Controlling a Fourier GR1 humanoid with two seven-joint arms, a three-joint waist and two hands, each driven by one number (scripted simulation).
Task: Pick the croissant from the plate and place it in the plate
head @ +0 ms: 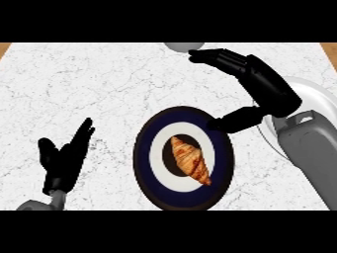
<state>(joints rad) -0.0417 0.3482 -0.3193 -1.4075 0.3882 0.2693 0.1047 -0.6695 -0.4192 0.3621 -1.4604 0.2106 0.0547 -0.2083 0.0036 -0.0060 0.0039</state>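
Item 1: golden-brown flaky croissant (190,160), lying diagonally at ctr of round navy-rimmed plate with white ring and dark middle (146,148), on white marbled counter (91,89).
Item 2: plain white plate (322,99), at right, partly hidden by right forearm.
Item 3: right hand (262,81), black, above counter betw. both plates, fingers extended, thumb apart, holding nothing.
Item 4: left hand (65,158), lower left, open, fingers up, resting.

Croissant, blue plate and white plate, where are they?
croissant (190,160), head view, its middle.
blue plate (145,165), head view, left rim.
white plate (324,101), head view, right rim.
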